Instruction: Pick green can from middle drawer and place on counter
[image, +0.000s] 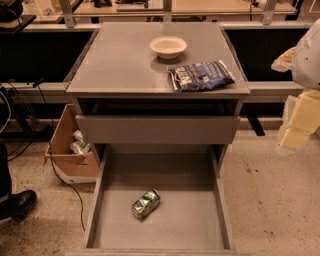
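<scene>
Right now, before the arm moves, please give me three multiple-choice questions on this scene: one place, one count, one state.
1. Where is the can?
A) in the open drawer
B) on the counter
C) in the bowl

2. How many things lie on the counter?
A) one
B) two
C) four

3. How is the can?
A) upright
B) on its side
C) held by the claw

Answers:
1 A, it rests on the drawer floor.
2 B, only the bowl and the bag are there.
3 B, it lies tipped over; the claw hangs at the far right, apart from it.
</scene>
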